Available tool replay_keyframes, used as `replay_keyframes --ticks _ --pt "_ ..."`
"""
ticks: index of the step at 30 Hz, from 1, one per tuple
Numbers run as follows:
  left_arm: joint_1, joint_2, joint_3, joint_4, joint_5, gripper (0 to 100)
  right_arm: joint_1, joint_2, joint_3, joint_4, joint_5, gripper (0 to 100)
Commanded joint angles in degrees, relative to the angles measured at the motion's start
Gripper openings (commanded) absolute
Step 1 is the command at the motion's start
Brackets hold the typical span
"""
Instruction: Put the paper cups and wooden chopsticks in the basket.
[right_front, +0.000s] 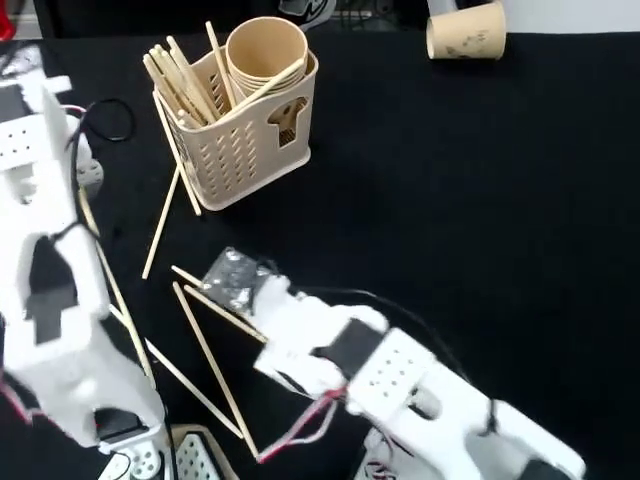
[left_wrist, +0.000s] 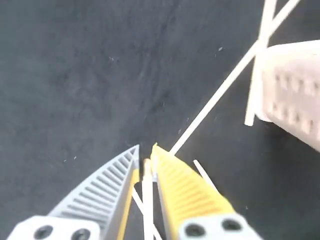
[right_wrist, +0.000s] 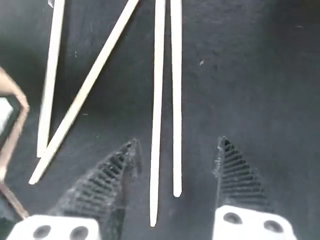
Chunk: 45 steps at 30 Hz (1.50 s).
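The beige slotted plastic basket (right_front: 250, 140) is standing toward the far left of the black bench (right_front: 480, 220). It is holding a nested stack of tan paper cups (right_front: 265, 50) and a bundle of pale wooden chopsticks (right_front: 180, 80) that is sticking up out of it. A couple of leaning sticks (right_front: 165, 215) are propped against its left wall from outside. One lone paper cup (right_front: 466, 36) is lying on its side at the far right edge, well apart from the basket. Several loose chopsticks (right_front: 210, 360) are lying crossed on the near part of the bench, between the two white arms.

The left hand (left_wrist: 146, 150) is pointing at the bench not far from the basket, its grey and yellow fingers pinched together on a single chopstick (left_wrist: 148, 192) running between them. The right hand (right_wrist: 177, 150) is sitting over the bench with its dark fingers spread apart. A pair of chopsticks (right_wrist: 157, 100) is lying side by side in the gap, and neither finger is touching them.
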Motion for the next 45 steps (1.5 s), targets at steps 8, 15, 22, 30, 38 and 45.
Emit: replay_keyframes --ticks 8,15,22,30,38,45 --pt "-3.9 -32.1 23.7 -19.4 0.0 3 -2.2 28.4 -11.5 -13.0 7.6 24.6" --pt "-3.9 -45.8 38.7 -34.5 -0.1 3 -1.0 43.0 -14.5 -21.5 10.7 24.3" --pt "-3.3 -51.0 43.3 -51.0 2.4 3 1.1 45.1 -18.8 -15.7 10.5 6.0" --pt "6.7 -50.7 48.7 -75.0 9.9 3 1.3 44.7 -18.8 -15.8 6.6 2.1" --pt "12.3 -51.3 48.7 -83.8 6.1 3 1.4 37.1 -18.6 -10.6 4.3 1.3" --pt "16.0 -53.5 41.4 -85.3 -4.0 3 5.7 16.5 -18.7 -2.5 4.0 1.3"
